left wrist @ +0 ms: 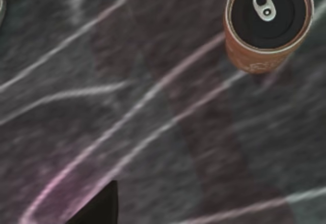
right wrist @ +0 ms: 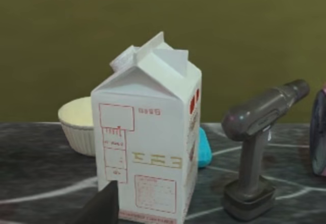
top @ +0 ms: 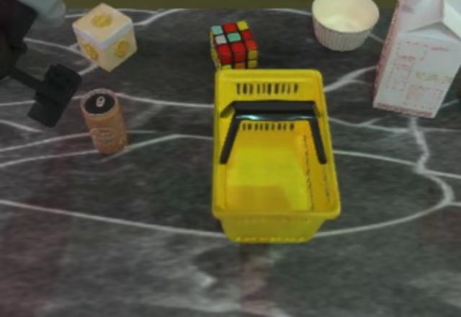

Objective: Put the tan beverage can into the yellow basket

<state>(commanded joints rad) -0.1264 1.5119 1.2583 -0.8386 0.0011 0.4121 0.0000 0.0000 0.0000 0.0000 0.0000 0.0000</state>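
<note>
White milk carton (right wrist: pixel 147 147) between cream bowl (right wrist: pixel 76 124) and grey drill (right wrist: pixel 254 147)

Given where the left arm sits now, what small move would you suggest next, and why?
Probably shift the left hand toward the top view's right until it is over the small tan cylindrical beverage can. The can stands upright and untouched on the table, beside the hand, well left of the bright yellow plastic basket.
</note>
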